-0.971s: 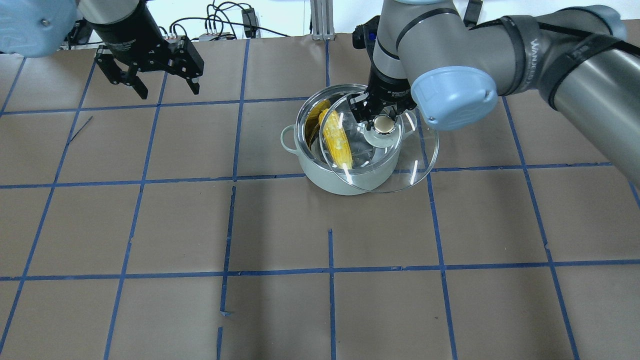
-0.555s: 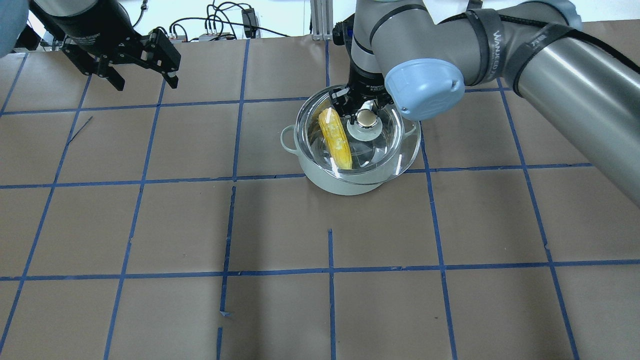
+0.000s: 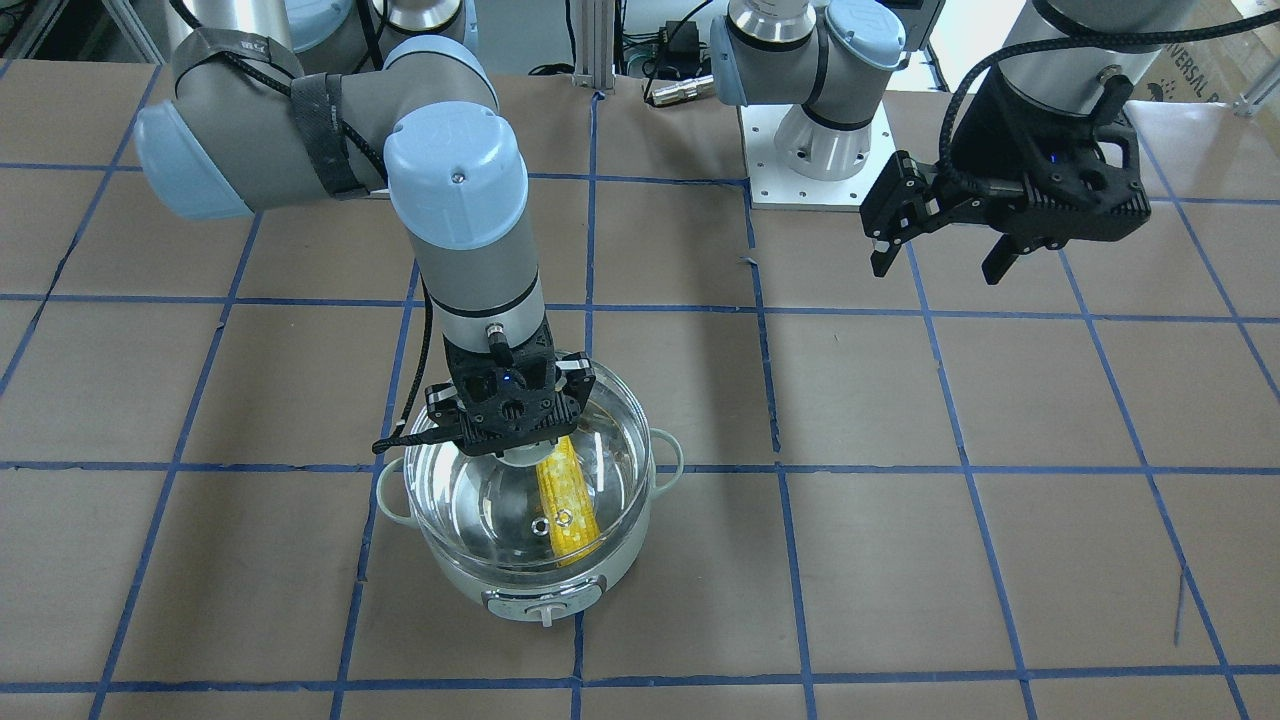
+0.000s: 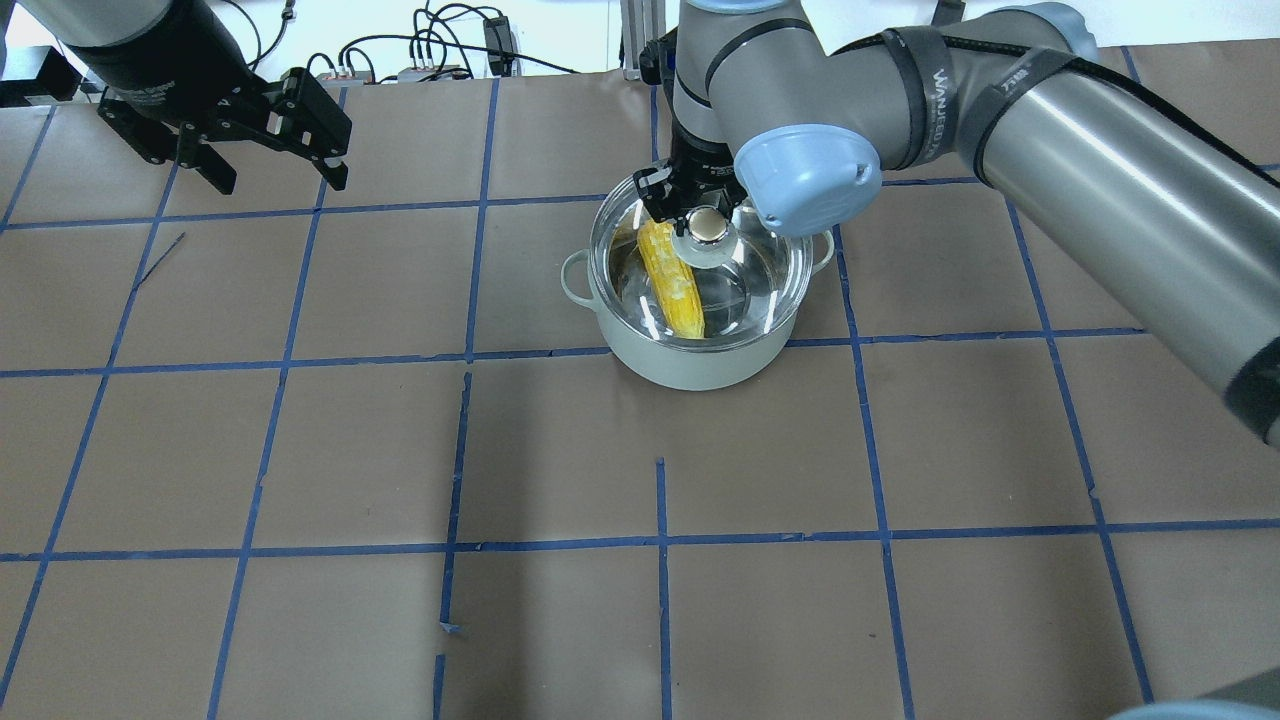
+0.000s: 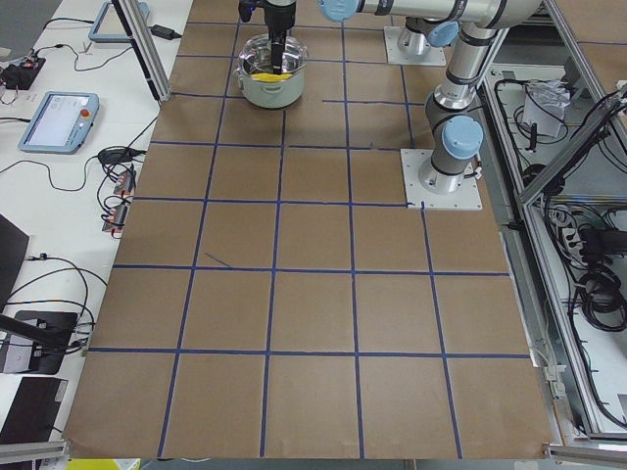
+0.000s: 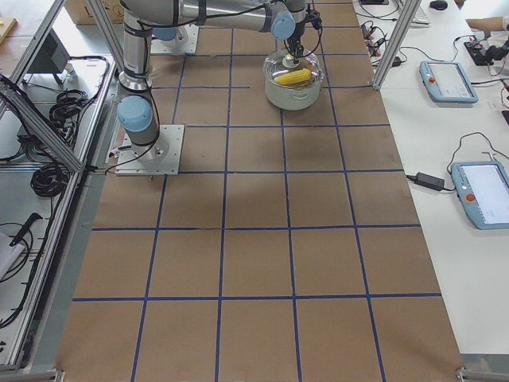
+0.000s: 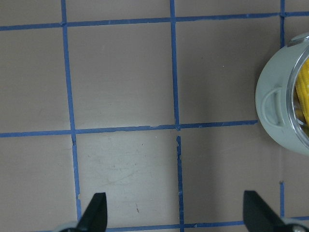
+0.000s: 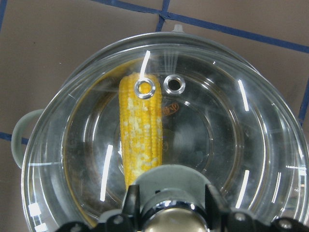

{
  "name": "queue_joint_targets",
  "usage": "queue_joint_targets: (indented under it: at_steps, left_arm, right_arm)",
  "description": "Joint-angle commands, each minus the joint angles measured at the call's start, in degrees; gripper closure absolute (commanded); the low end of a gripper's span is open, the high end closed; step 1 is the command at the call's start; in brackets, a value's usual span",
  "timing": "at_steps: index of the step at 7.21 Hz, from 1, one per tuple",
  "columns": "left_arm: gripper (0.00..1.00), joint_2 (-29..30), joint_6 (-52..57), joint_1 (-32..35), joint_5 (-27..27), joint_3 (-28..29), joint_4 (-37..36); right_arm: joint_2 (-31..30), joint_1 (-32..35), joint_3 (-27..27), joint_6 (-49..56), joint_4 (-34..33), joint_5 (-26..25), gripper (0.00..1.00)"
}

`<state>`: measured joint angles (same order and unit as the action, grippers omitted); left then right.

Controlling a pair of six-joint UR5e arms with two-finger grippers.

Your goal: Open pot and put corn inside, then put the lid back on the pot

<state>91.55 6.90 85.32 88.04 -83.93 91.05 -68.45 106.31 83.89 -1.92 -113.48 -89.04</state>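
The pale grey-white pot (image 4: 690, 365) stands at the table's middle back, with its control knob facing away from the robot (image 3: 545, 612). The yellow corn (image 4: 670, 280) lies inside it, seen through the glass (image 8: 140, 130). The clear glass lid (image 4: 760, 270) covers the pot's mouth, centred on it (image 3: 470, 500). My right gripper (image 4: 700, 215) is shut on the lid's knob (image 4: 708, 227), straight above the pot (image 3: 510, 440). My left gripper (image 4: 282, 183) is open and empty, far to the left of the pot, above the table (image 3: 935, 270). The left wrist view shows the pot's side (image 7: 275, 111).
Cables and an aluminium post (image 4: 640, 40) line the back edge. The arm's white base plate (image 3: 815, 150) sits nearer to me than the pot. Blue tape lines mark a grid on the brown table. Tablets (image 5: 59, 117) lie on side benches.
My right gripper has carried the lid to the left, from hanging off the pot's right side to centred over the pot. My left gripper has moved further left and up.
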Motion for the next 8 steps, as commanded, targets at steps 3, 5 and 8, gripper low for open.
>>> queue_joint_targets:
  at_steps: [3, 5, 8]
  left_arm:
    - [0.0, -1.81, -0.39, 0.2, -0.59, -5.36, -2.09]
    - [0.0, -2.6, -0.22, 0.2, -1.3, -7.91, -3.33]
    - [0.0, -1.21, -0.13, -0.06, -1.56, -7.22, -3.95]
  right_arm:
    - [2.36, 0.04, -2.15, -0.02, 0.19, -0.25, 0.61]
    - [2.36, 0.04, -2.24, -0.02, 0.28, -0.08, 0.61]
    - [2.62, 0.04, -2.15, 0.07, 0.28, 0.1, 0.61]
